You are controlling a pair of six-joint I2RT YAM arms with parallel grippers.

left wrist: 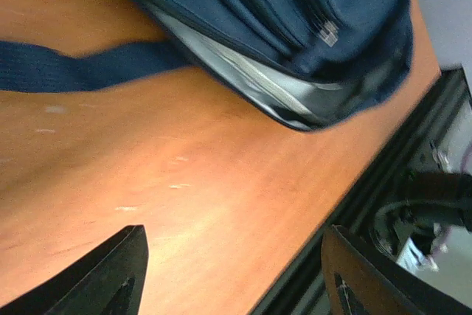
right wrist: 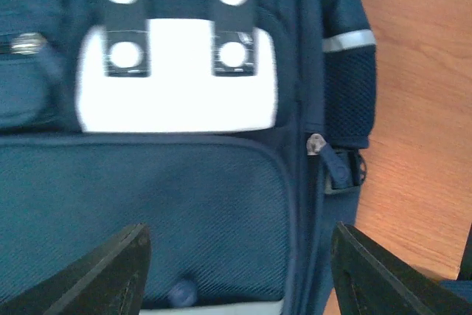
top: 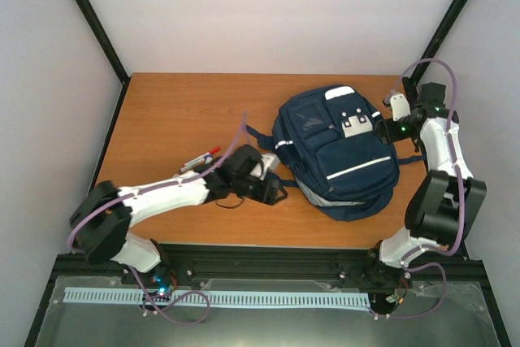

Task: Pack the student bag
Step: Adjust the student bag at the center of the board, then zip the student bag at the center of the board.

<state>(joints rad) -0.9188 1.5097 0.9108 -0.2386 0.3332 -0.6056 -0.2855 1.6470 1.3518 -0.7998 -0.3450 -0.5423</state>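
Note:
The student bag (top: 337, 152) is a navy-blue backpack lying flat on the wooden table (top: 179, 111), right of centre, front pocket up. My left gripper (top: 276, 193) is open and empty, low over the bare table by the bag's lower left side. In the left wrist view it (left wrist: 236, 274) has the bag (left wrist: 295, 27) and a dark strap (left wrist: 81, 64) ahead of it. My right gripper (top: 382, 122) is open and empty at the bag's upper right. In the right wrist view it (right wrist: 236, 274) hovers over the front pocket (right wrist: 147, 212), below the white patch (right wrist: 177, 86), with a zipper pull (right wrist: 317, 143) just to the right.
A few markers (top: 200, 160) with red and blue caps lie on the table beside my left forearm. The black frame rail (top: 276, 253) runs along the table's near edge and shows in the left wrist view (left wrist: 383, 182). White walls enclose the table's sides and back.

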